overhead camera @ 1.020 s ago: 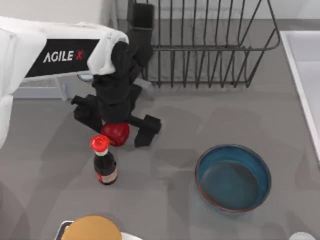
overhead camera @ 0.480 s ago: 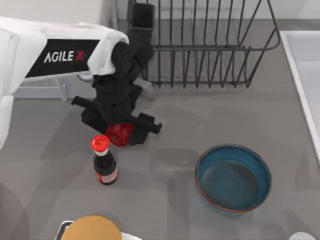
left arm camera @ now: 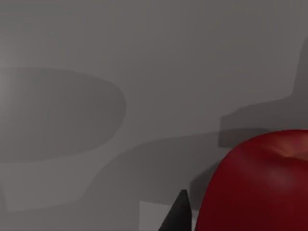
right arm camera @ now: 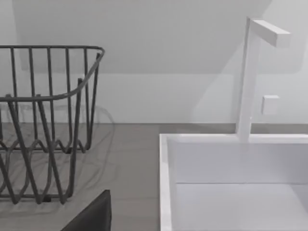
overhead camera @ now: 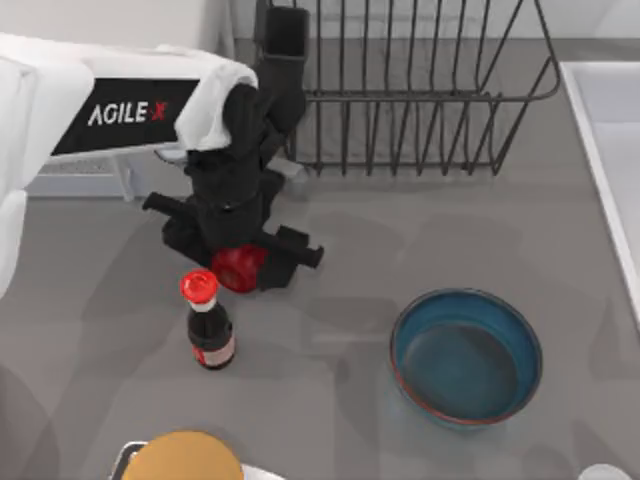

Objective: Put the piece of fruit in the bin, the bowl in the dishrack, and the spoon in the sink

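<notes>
My left gripper [overhead camera: 243,270] is down on the table left of centre, shut on the piece of fruit [overhead camera: 236,264], a small glossy red apple-like ball. In the left wrist view the fruit [left arm camera: 260,183] sits close up beside a dark fingertip [left arm camera: 178,215]. The blue bowl [overhead camera: 466,357] with its reddish-brown rim stands empty to the right of centre, apart from the gripper. At the back is the dark wire dishrack [overhead camera: 420,95], and the pale sink [overhead camera: 612,130] lies at the right edge. The spoon and the bin are out of view.
A red-capped dark sauce bottle [overhead camera: 208,322] stands upright just in front of the fruit. A round tan object [overhead camera: 182,460] sits at the front left edge. The right wrist view looks at the dishrack [right arm camera: 48,120], the sink [right arm camera: 231,183] and its white tap [right arm camera: 250,77].
The left gripper's fingers closed in around the fruit since a second ago, and the fruit shifted slightly right. Nothing has moved in the last half second.
</notes>
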Robot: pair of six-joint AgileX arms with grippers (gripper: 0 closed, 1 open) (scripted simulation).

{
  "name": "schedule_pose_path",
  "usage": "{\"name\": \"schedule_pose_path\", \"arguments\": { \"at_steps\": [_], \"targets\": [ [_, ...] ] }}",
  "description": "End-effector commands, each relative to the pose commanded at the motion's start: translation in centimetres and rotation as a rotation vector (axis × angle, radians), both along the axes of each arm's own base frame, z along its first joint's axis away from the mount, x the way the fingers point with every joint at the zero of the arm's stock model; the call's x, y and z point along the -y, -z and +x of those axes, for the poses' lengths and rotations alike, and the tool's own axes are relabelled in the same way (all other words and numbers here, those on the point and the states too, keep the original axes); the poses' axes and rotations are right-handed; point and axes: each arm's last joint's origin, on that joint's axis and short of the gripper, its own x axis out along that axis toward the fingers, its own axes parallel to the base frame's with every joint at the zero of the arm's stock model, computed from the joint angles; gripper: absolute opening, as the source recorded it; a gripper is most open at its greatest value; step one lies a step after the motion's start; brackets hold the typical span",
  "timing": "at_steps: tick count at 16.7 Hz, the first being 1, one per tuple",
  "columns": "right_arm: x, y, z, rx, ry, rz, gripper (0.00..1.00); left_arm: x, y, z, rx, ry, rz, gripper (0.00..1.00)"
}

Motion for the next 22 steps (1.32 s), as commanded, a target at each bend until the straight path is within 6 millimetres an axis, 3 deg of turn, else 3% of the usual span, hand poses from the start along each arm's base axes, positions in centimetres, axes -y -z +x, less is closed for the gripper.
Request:
{"name": "schedule_pose_path", "arguments": {
  "at_steps": [3,11,18,22],
  "targets": [
    [0.0,0.0,0.0,0.000,0.000,0.000,1.00,0.4,-1.2,0.1,0.004,0.012,-0.001,0.00],
    [0.0,0.0,0.0,0.000,0.000,0.000,1.00,0.0,-9.8,0.0,-0.002,0.000,0.001,0.00],
    [0.0,0.0,0.0,0.000,0.000,0.000,1.00,0.1,-10.2,-0.2,0.006,-0.023,-0.007,0.00],
    [0.0,0.0,0.0,0.000,0.000,0.000,1.00,-0.6,-11.8,-1.3,0.038,-0.207,-0.050,0.00]
  ]
}}
